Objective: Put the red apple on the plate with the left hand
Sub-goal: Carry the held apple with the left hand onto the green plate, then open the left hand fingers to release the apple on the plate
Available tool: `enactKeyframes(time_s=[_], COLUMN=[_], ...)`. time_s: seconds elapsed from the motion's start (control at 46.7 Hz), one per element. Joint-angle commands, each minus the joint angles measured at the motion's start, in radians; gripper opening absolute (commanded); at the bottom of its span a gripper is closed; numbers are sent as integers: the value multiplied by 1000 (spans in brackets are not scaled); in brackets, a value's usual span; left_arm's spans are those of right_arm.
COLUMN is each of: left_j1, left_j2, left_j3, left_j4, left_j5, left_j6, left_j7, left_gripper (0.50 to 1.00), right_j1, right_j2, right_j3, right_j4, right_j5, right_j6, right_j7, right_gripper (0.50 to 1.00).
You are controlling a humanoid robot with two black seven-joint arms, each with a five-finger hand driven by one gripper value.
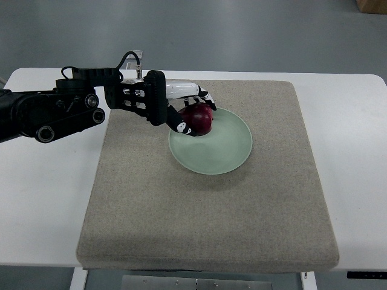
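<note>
Grey floor is seen beyond a white table (42, 199) covered by a beige mat (205, 223). Toward the mat's far edge a pale green plate (221, 151) is set. At the plate's left rim, the red apple (198, 119) is gripped by the left hand (178, 109).

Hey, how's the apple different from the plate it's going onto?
The red apple is dark red and round; the plate is pale green, shallow and much wider. The apple is gripped by the left hand, whose fingers curl around it, while nothing holds the plate, which lies flat on the beige mat. The apple sits over the plate's upper-left rim; whether it touches is unclear. Both look smooth and slightly glossy.
</note>
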Motion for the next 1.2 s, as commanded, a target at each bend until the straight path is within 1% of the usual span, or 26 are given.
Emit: enactKeyframes(time_s=[0.0, 0.15, 0.685, 0.856, 0.92, 1.006, 1.07, 1.177], left_j1=[8, 20, 38, 38, 38, 40, 40, 40], left_j2=[-16, -41, -50, -50, -50, -48, -48, -48], left_j3=[0, 0, 9, 9, 9, 9, 9, 9], left_j4=[3, 8, 26, 26, 28, 29, 29, 29], left_j5=[1, 5, 5, 5, 5, 4, 4, 4], left_j6=[6, 10, 12, 12, 12, 12, 12, 12], left_j7=[0, 0, 0, 0, 0, 0, 0, 0], left_gripper=[500, 500, 500, 516, 561, 655, 679, 750], right_j1=[0, 0, 0, 0, 0, 0, 0, 0], right_j2=[0, 0, 0, 0, 0, 0, 0, 0], right_j3=[1, 1, 1, 1, -1, 1, -1, -1], right_j4=[0, 0, 0, 0, 0, 0, 0, 0], right_j5=[0, 0, 0, 0, 0, 0, 0, 0], right_j6=[0, 0, 0, 0, 0, 0, 0, 0], right_j7=[0, 0, 0, 0, 0, 0, 0, 0], right_gripper=[964, 964, 964, 964, 964, 964, 964, 964])
